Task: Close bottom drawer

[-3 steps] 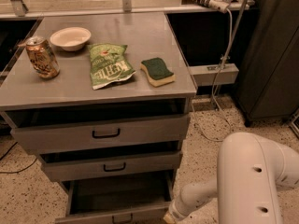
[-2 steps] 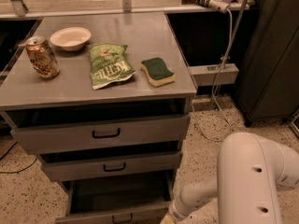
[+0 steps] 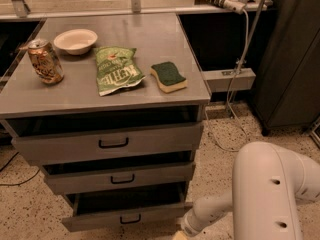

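Note:
The bottom drawer (image 3: pixel 125 218) is the lowest of three grey drawers and has a small black loop handle. It stands partly open, its front pulled out past the middle drawer (image 3: pixel 120 178), with a dark gap above it. My gripper (image 3: pixel 180 233) is at the lower edge of the view, by the right end of the bottom drawer's front. It is mostly cut off by the frame. My white arm (image 3: pixel 265 194) comes in from the lower right.
The top drawer (image 3: pixel 112 143) also stands slightly out. On the cabinet top (image 3: pixel 150 34) are a can (image 3: pixel 45 61), a white bowl (image 3: pixel 75 40), a green chip bag (image 3: pixel 116 70) and a sponge (image 3: pixel 169 76). A dark cabinet (image 3: pixel 290 59) and hanging cables (image 3: pixel 240 49) stand at the right.
The bottom drawer's front has moved inward toward the cabinet, so the open gap above it is narrower. The arm's end has stayed by the drawer's right end.

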{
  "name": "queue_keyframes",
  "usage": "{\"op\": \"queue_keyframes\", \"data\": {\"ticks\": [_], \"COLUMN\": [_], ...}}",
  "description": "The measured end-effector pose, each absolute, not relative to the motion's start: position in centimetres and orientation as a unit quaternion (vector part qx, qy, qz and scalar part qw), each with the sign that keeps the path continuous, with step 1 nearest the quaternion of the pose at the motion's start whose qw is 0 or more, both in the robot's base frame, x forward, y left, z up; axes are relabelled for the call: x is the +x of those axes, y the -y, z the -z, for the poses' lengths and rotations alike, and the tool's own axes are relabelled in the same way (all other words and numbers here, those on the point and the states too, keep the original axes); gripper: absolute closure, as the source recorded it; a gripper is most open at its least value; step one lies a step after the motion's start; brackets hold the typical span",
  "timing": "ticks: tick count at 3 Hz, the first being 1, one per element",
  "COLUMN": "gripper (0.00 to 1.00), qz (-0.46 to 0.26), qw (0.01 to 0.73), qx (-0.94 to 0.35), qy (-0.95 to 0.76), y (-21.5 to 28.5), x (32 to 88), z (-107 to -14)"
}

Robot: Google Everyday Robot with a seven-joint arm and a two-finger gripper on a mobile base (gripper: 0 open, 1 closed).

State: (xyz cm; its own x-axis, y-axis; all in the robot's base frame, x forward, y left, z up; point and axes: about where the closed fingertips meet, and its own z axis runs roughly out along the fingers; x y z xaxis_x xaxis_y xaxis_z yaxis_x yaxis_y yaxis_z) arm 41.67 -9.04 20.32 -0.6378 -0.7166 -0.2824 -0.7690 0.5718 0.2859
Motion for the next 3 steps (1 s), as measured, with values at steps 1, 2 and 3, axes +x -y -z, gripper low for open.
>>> {"op": "queue_keyframes", "data": {"ticks": [1,2,3], "gripper": [0.19,0.42,0.66], "qz": [-0.194,-0.194,-0.194], "qw": [0.068,0.068,0.068], "qx": [-0.42,-0.42,-0.42], "qy": [-0.884,-0.884,-0.884], "y": [9.04,9.04,9.04], "x": [41.66,41.66,41.67], "z": [-20.32,-20.32,-20.32]}}
